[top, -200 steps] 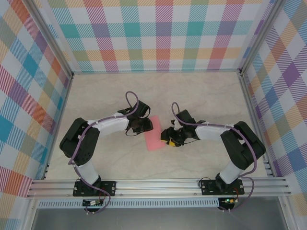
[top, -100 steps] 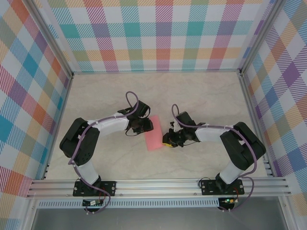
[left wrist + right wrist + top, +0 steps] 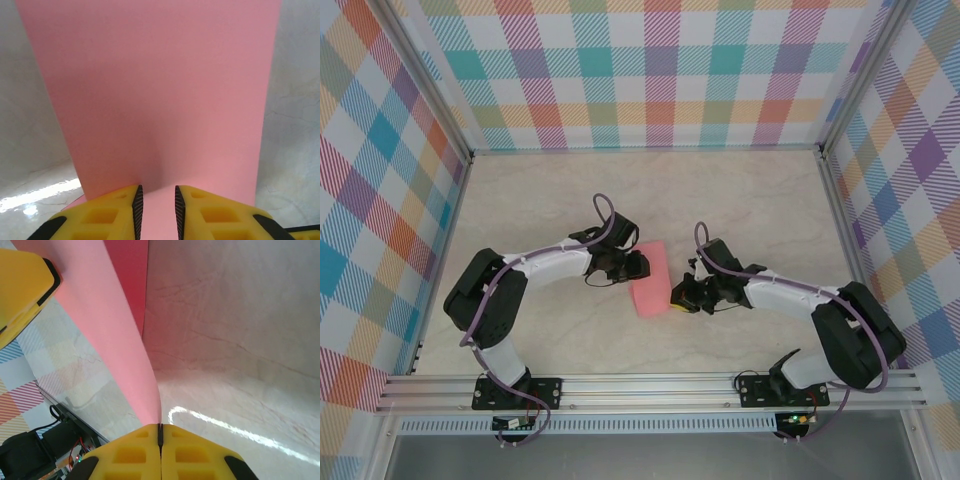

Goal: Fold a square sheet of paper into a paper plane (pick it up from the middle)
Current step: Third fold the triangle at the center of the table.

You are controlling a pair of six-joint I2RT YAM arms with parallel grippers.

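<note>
The salmon-pink square sheet of paper (image 3: 651, 279) sits between the two grippers near the table's middle, showing as a narrow upright strip. My right gripper (image 3: 676, 297) is at its right lower edge. In the right wrist view the yellow fingers (image 3: 160, 427) are pressed together on the sheet's edge, and the paper (image 3: 115, 330) curves up and away from them. My left gripper (image 3: 638, 265) is at the sheet's left side. Its jaws (image 3: 156, 192) stand a narrow gap apart over the pink paper (image 3: 160, 90), which rises like a wall in front.
The table (image 3: 740, 200) is pale marble, fenced by an aluminium frame (image 3: 650, 385) at the near edge and checked walls on three sides. The left gripper's yellow finger (image 3: 22, 285) shows at the top left of the right wrist view, close to the paper.
My right gripper has shut on the sheet's edge and pulled a little right and toward the near edge. The sheet shifted right with it. The left gripper followed right and its jaws narrowed.
</note>
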